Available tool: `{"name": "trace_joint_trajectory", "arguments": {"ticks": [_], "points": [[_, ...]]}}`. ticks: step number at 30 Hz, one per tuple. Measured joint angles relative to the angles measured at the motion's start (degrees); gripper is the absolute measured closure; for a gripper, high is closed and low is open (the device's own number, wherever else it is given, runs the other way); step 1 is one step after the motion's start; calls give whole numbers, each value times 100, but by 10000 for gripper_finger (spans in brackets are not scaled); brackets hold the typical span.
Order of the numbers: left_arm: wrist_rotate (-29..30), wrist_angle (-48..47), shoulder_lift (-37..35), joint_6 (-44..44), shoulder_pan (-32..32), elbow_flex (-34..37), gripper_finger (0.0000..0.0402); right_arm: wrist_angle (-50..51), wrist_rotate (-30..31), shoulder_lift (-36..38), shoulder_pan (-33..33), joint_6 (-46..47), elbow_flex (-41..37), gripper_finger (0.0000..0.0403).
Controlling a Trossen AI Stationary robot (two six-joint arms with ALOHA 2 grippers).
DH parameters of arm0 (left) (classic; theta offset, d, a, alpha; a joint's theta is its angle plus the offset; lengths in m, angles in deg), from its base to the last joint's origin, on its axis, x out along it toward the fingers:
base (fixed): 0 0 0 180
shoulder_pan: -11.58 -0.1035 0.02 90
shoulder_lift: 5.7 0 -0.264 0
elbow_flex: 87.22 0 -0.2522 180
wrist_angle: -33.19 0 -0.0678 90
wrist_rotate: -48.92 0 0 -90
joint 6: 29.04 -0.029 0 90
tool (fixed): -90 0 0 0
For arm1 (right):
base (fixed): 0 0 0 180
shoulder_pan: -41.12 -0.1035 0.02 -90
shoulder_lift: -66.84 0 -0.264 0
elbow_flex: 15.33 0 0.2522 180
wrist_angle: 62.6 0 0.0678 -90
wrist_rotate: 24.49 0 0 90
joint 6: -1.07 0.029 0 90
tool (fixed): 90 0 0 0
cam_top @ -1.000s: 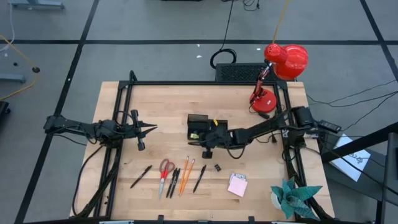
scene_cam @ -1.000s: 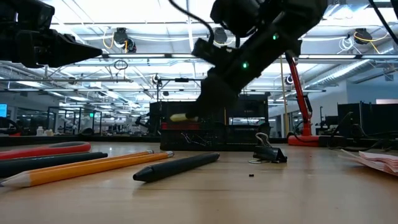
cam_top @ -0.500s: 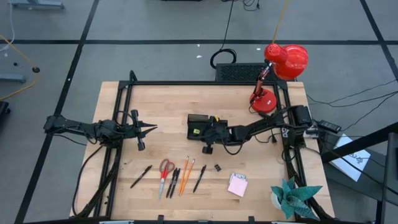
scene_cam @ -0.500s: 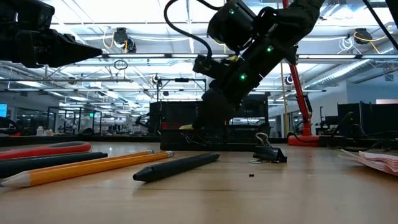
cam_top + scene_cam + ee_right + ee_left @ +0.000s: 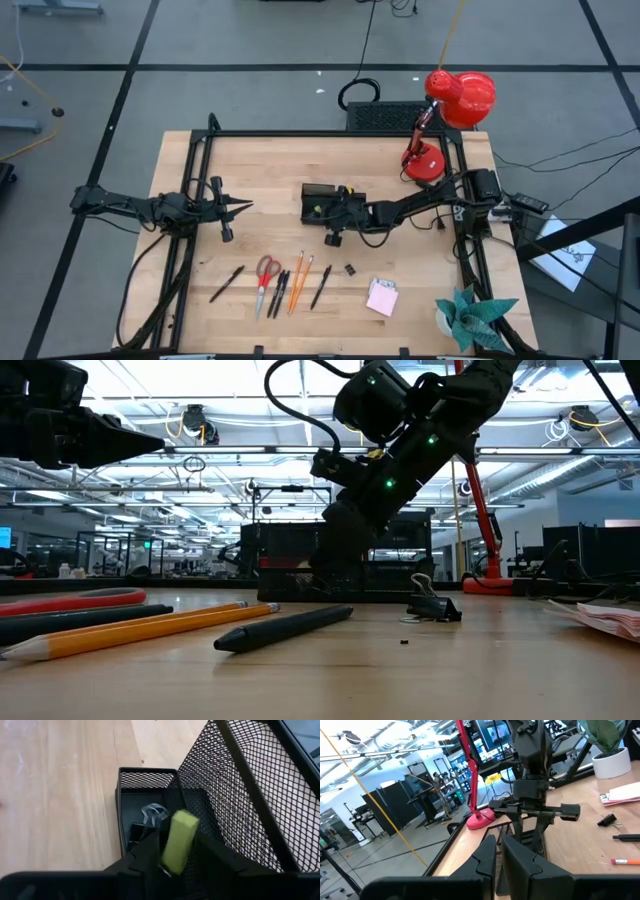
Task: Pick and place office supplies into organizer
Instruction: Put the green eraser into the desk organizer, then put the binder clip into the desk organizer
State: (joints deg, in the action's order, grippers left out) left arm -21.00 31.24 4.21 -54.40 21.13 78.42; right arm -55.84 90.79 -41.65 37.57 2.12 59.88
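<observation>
The black mesh organizer (image 5: 312,196) stands mid-table. My right gripper (image 5: 325,209) slants down into it from the table's right, fingers parted, with the small yellow piece (image 5: 178,841) standing tilted between them over a compartment that holds binder clips (image 5: 150,816). Near the front edge lie red-handled scissors (image 5: 266,274), orange pencils (image 5: 299,280), black pens (image 5: 226,284), a black clip (image 5: 351,269) and a pink sticky-note pad (image 5: 381,297). My left gripper (image 5: 243,207) waits at the left, shut and level, holding nothing. My right gripper has the yellow piece between its parted fingers, coming at it slanting down from the table's right. The piece's lower end (image 5: 169,862) sits low between the fingers, where they hide it. Whether a finger touches it I cannot tell. The upper end (image 5: 184,819) leans free.
A red desk lamp (image 5: 440,120) and a black ribbed box (image 5: 385,115) stand at the far right. A teal paper plant (image 5: 470,315) is at the near right corner. Bare wood lies between the organizer and the row of supplies.
My right gripper has tipped a little and dipped toward the organizer. The yellow piece, which showed above the organizer's rim in the low view, has sunk behind its wall.
</observation>
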Motion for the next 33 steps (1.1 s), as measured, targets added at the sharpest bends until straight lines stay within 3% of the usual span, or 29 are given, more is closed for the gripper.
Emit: {"name": "trace_joint_trajectory", "arguments": {"ticks": [8, 15, 27, 33], "points": [[0, 0, 0, 1, 1, 0, 366, -23, 7, 47, -6, -72, -2, 269], [0, -3, 0, 1, 1, 0, 366, -175, 26, 546, -260, -242, -2, 270], [2, -20, 0, 40, 1, 0, 366, -63, -91, 960, -1637, 409, -2, 271], [2, -26, 0, 62, 0, 0, 366, 1082, 1010, 959, -2573, 1145, 189, 264]]}}
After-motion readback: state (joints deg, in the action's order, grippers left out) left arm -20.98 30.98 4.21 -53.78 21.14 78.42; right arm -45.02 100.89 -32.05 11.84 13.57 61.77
